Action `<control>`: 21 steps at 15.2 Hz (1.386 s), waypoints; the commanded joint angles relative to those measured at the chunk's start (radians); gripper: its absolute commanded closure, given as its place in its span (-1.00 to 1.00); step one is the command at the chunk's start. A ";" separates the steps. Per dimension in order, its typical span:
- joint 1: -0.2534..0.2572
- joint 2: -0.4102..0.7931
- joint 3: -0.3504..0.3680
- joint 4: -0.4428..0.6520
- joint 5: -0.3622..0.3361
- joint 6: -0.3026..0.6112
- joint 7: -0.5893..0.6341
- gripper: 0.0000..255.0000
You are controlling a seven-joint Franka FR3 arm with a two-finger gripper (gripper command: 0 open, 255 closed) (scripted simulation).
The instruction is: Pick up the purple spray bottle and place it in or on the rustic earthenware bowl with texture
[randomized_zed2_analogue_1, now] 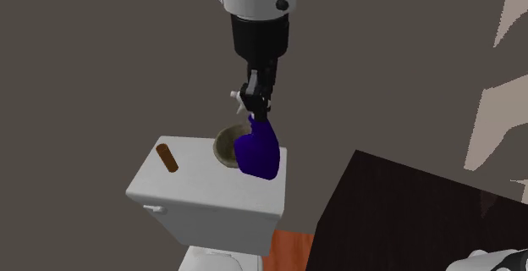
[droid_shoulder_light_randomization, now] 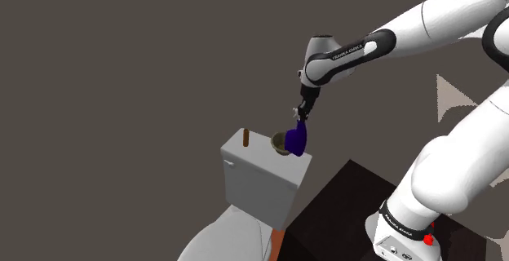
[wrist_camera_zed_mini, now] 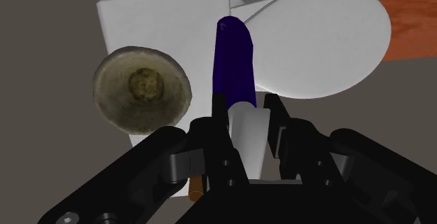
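Observation:
The purple spray bottle (droid_shoulder_light_randomization: 297, 139) (randomized_zed2_analogue_1: 258, 150) (wrist_camera_zed_mini: 233, 67) hangs by its white neck from my black gripper (droid_shoulder_light_randomization: 301, 115) (randomized_zed2_analogue_1: 253, 111) (wrist_camera_zed_mini: 245, 121), which is shut on it. It is lifted just above the white toilet tank lid (droid_shoulder_light_randomization: 259, 161) (randomized_zed2_analogue_1: 199, 185) (wrist_camera_zed_mini: 161, 23). The brownish, rough-textured bowl (droid_shoulder_light_randomization: 279, 143) (randomized_zed2_analogue_1: 227, 146) (wrist_camera_zed_mini: 143, 87) stands on the lid right beside the bottle, partly hidden behind it in the shoulder view.
A small brown cylinder (droid_shoulder_light_randomization: 245, 139) (randomized_zed2_analogue_1: 167, 157) stands upright on the tank lid at the end away from the bowl. Below are the toilet seat (droid_shoulder_light_randomization: 224, 236) (wrist_camera_zed_mini: 325, 40) and orange floor (wrist_camera_zed_mini: 413, 19). My dark stand (droid_shoulder_light_randomization: 343, 210) (randomized_zed2_analogue_1: 406, 210) sits beside the toilet.

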 commanded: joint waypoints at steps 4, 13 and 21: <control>-0.021 0.106 -0.037 0.203 0.022 -0.099 -0.074 1.00; -0.081 0.356 -0.082 0.650 0.089 -0.307 -0.200 1.00; -0.095 0.420 -0.082 0.660 0.109 -0.255 -0.222 1.00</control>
